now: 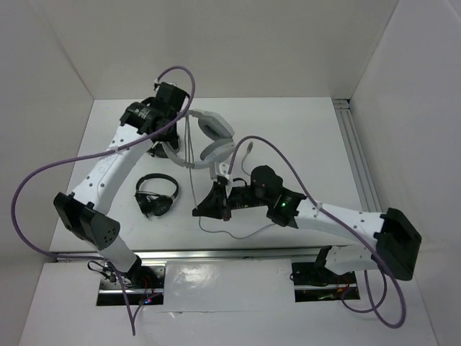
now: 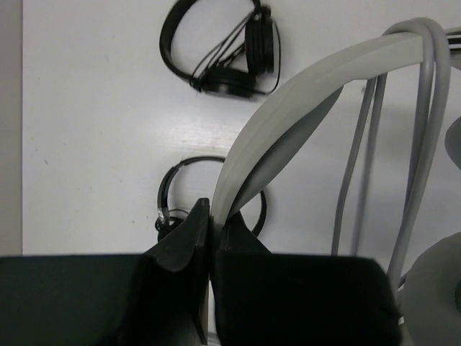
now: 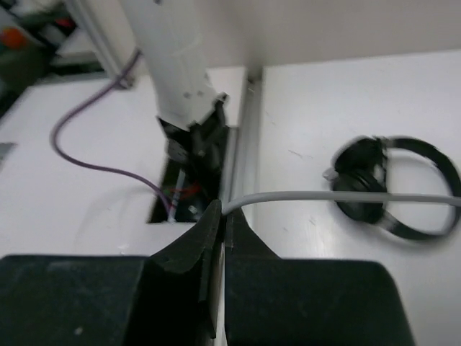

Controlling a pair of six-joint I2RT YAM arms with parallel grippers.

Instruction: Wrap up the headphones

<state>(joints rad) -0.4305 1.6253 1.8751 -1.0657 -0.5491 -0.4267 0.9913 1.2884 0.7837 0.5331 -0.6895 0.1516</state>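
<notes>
Left wrist view showed the left claw point(image 2: 216, 214) clenched on the wide headband of the headphones point(image 2: 288, 108), both fingers pressed against the light-grey band, which curved up and away to the right. Loops of the thin grey cable point(image 2: 425, 130) hung over the top of that band. Below it on the tabletop point(image 2: 94, 144) lay a black headset point(image 2: 223, 50), and a second black headset point(image 2: 167, 202) sat partly hidden behind the band and the claw.

From the top external camera, the headphones point(image 1: 216, 128) were at the far middle of the tabletop point(image 1: 302, 137), with the left arm reaching in from their left side. Whether the ear cups touched the surface could not be told. The cable point(image 1: 191, 173) ran from them towards the near edge, to the right claw point(image 1: 205, 205). The black headset point(image 1: 157, 194) lay just to the left of it.

In the right wrist view, the right claw point(image 3: 222, 209) was closed on the cable point(image 3: 346, 195), which led off level to the right, passing across the black headset point(image 3: 389, 187).
</notes>
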